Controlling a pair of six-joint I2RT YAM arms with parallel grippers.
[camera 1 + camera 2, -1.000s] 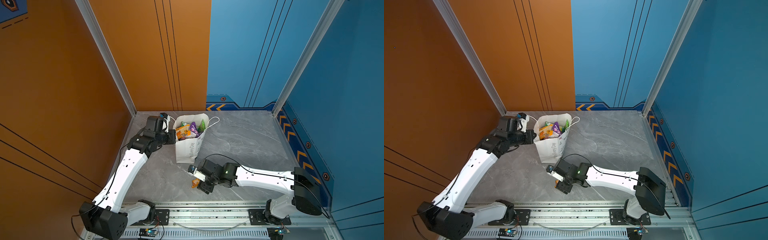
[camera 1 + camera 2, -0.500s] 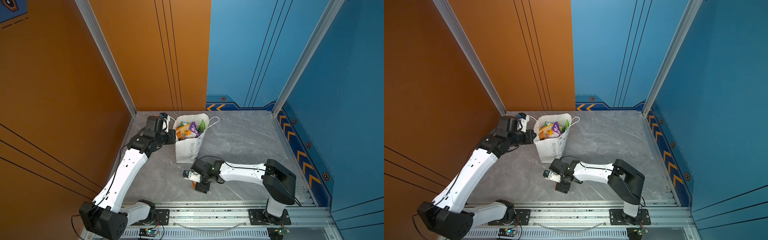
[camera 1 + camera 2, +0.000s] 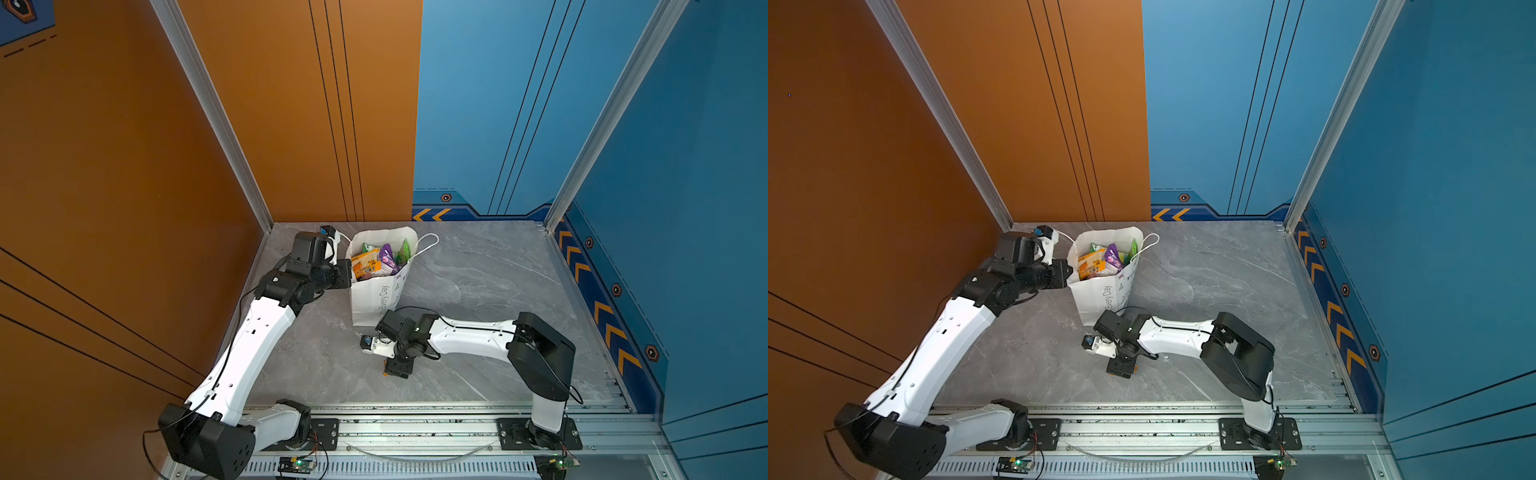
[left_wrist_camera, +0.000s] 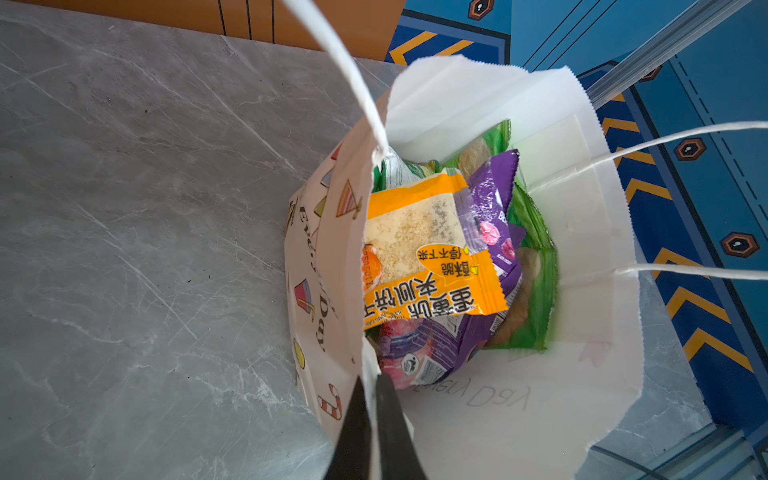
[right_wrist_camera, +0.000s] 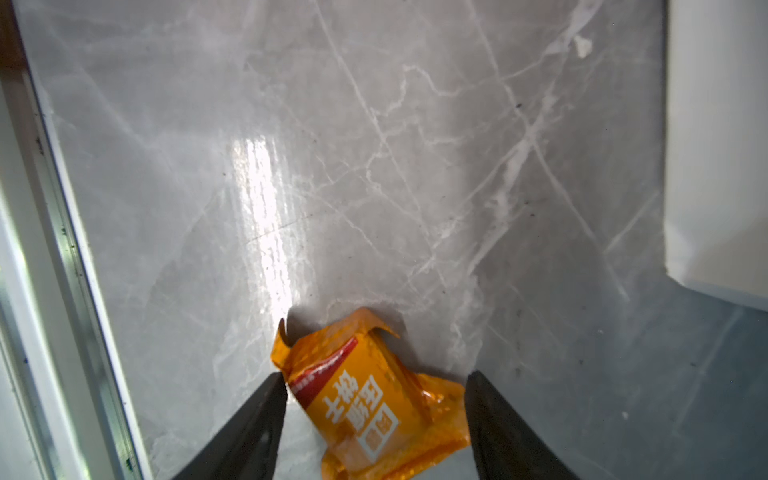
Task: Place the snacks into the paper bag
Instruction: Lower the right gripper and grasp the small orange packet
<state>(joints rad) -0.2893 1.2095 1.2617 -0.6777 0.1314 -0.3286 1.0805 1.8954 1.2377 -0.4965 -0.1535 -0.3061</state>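
Edges and room: the paper bag (image 3: pixel 380 299) (image 3: pixel 1100 297) stands upright near the far left corner of the grey surface (image 3: pixel 478 282), mouth open. You have open room from the bag across to the right edge. The left arm fills the strip between the bag and the left edge. The bag's base corner (image 5: pixel 715 145) stands near the packet under your right pincer, not touching it. A metal rail (image 3: pixel 415 432) runs along the front edge.

Left pincer (image 4: pixel 369 380) (image 3: pixel 343 274): clenched on the bag's paper rim, on the wall facing the left edge.

Right pincer (image 5: pixel 374 376) (image 3: pixel 397 368): spread, low over the surface towards the front edge, one finger on each side of a small orange packet (image 5: pixel 374 399). The packet lies on the surface. Whether the fingers press it cannot be told.

Materials: the surface is glossy, marble-veined. The bag is matt white paper with a serrated rim, small coloured drawings, grey "Every Day" lettering and two thin white cord handles (image 4: pixel 332 54). The packets are shiny crinkled film.

Count: one packet outside the bag. Inside it, one orange packet (image 4: pixel 432 266) lies uppermost, with two green packets (image 4: pixel 536 266) and one green-white packet (image 4: pixel 395 170). Purple film (image 4: pixel 490 199) shows beyond it and below it; one packet or two, I cannot tell.
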